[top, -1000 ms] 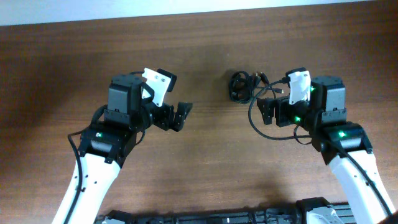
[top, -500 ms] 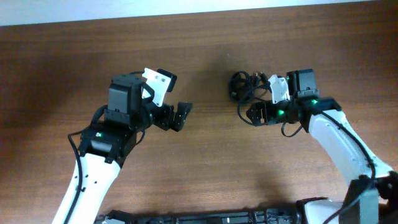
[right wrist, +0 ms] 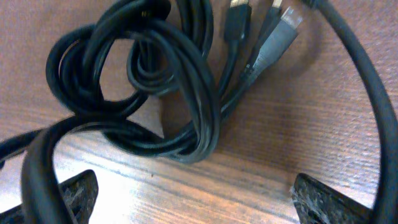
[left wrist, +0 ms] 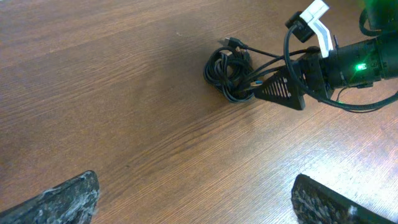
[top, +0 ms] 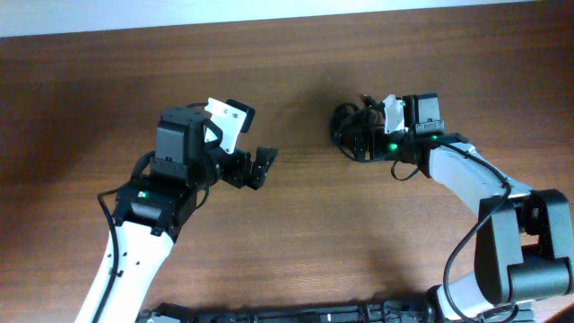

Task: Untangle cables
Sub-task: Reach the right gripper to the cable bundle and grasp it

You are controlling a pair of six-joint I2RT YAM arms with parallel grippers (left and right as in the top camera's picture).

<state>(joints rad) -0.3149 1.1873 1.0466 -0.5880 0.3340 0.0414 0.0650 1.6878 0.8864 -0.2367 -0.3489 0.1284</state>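
The cables [top: 346, 124] are a small knot of thin black cords lying on the wooden table right of centre. In the left wrist view the cables [left wrist: 226, 70] are far ahead. In the right wrist view the cables [right wrist: 180, 93] fill the frame, their plug ends [right wrist: 278, 38] pointing away at the top. My right gripper [top: 360, 142] is open right beside the knot, and the right gripper [right wrist: 199, 199] holds nothing, with bare wood between its fingertips. My left gripper [top: 256, 167] is open over bare wood, well left of the knot; the left gripper [left wrist: 196, 202] is empty.
The table [top: 296, 233] is brown wood, its far edge [top: 287, 20] against a pale wall. A thicker black arm wire [right wrist: 368, 87] curves down the right of the right wrist view, and another arm wire [right wrist: 36, 171] crosses its lower left.
My right arm has swung left and down toward the table, bringing its open gripper up to the cable knot. The left arm has not moved.
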